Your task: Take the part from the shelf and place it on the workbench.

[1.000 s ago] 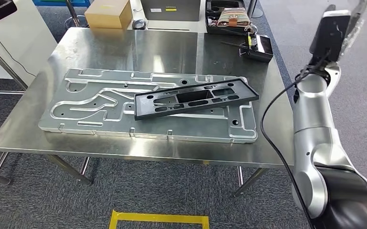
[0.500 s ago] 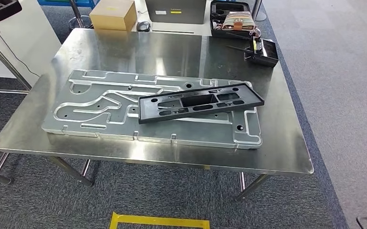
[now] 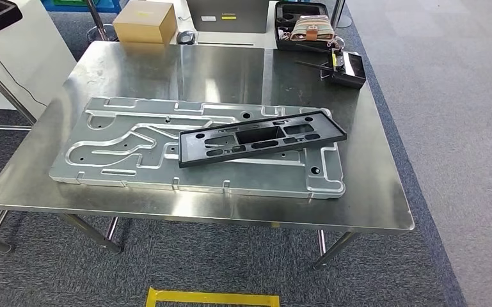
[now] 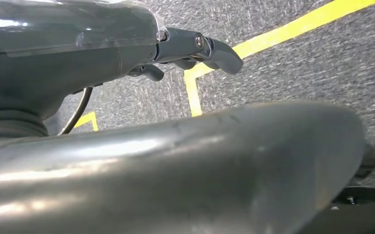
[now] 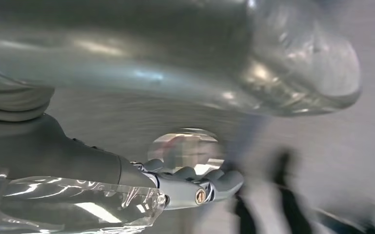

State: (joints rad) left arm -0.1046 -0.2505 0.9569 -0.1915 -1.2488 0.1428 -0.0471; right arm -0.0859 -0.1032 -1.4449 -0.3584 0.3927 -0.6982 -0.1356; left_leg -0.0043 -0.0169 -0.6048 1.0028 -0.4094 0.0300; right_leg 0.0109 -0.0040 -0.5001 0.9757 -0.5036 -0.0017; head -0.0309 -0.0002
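On the workbench (image 3: 384, 192) lies the black part (image 3: 262, 137), tilted across a grey metal plate (image 3: 128, 144). It looks light, stiff, thin; best gripped along a long edge. Left hand (image 4: 195, 48) is wide open, holding nothing; right hand (image 5: 195, 187) is open too, holding nothing.

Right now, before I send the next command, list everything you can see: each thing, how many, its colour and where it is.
workbench: one, bare steel, centre of the head view.
metal plate: one, silver with grooves and holes, flat on the workbench.
black frame part: one, black with cut-outs, lying at a slant on the metal plate's right half.
black tray: one, black, far right corner of the workbench.
cardboard box: one, tan, beyond the far left edge.
open case: one, black, striped item inside, beyond the far edge.
yellow floor tape: one outline, on grey carpet near the workbench.
left hand: dark fingers open, holding nothing, above the carpet.
right hand: fingers open, holding nothing; surroundings blurred.
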